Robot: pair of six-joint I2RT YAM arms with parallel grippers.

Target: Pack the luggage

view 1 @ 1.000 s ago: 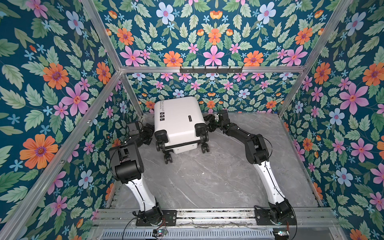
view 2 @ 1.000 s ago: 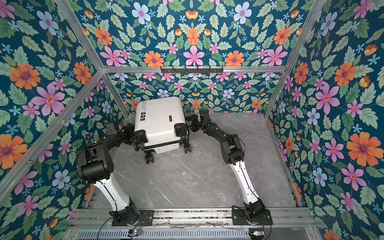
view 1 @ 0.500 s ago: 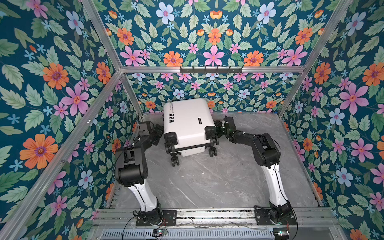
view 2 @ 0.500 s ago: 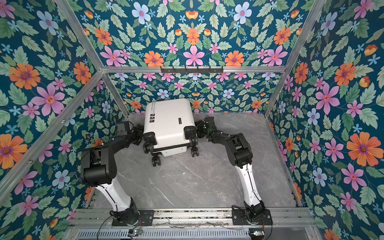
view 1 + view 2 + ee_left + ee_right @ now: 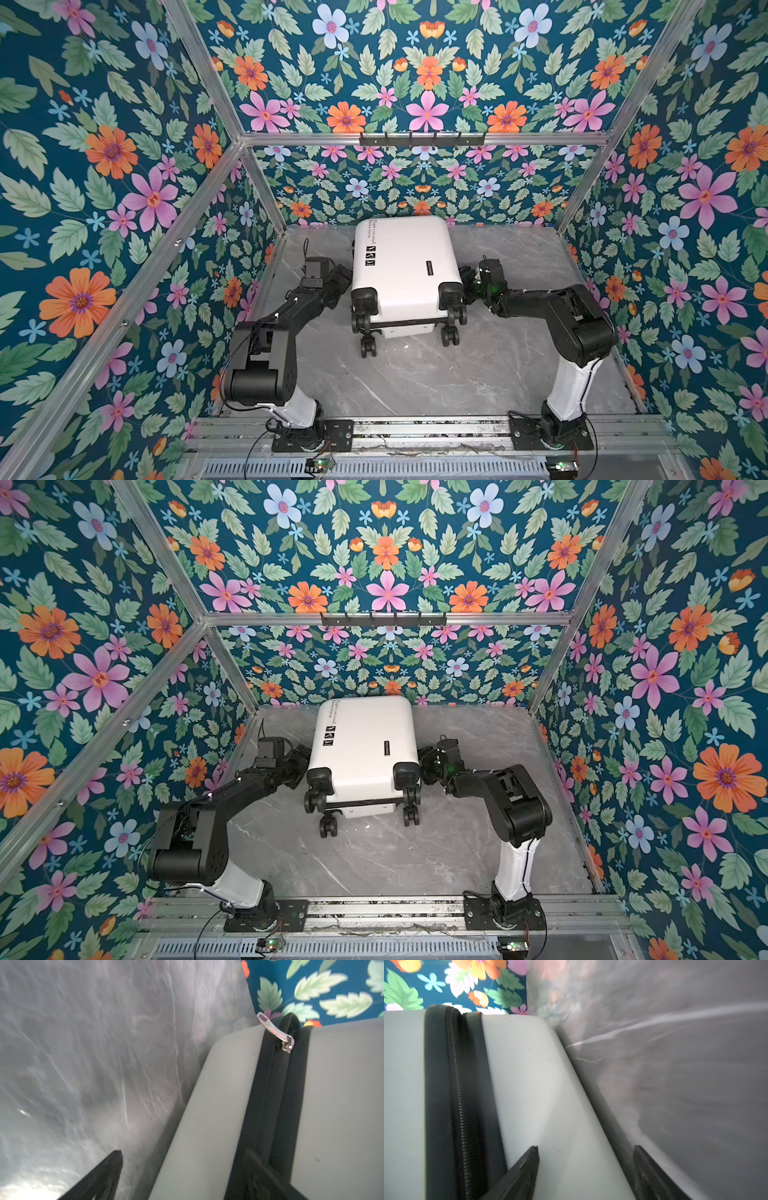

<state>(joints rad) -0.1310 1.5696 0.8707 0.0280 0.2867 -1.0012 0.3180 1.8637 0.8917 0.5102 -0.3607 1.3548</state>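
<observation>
Closed luggage (image 5: 405, 266) flanked by two parted grippers
The jaws of the left gripper (image 5: 184, 1152) are set wide, one finger (image 5: 104, 1178) clear of the luggage over the table (image 5: 83, 1064), the other, blurred, against the black zipper band (image 5: 278, 1105) on the luggage's side; the jaws of the right gripper (image 5: 586, 1146) are parted, one finger (image 5: 521, 1176) laid on the luggage's white lower shell (image 5: 550, 1084), the other just past that shell's rounded edge. A silver zipper pull (image 5: 276, 1032) is shown on the band at the luggage's corner. In a top view the luggage is laid flat on the table, a gripper close at each side by the black wheels (image 5: 368, 347); the arm bases (image 5: 311, 432) are found beyond its wheeled end, the floral back wall (image 5: 415, 187) just beyond its opposite end
</observation>
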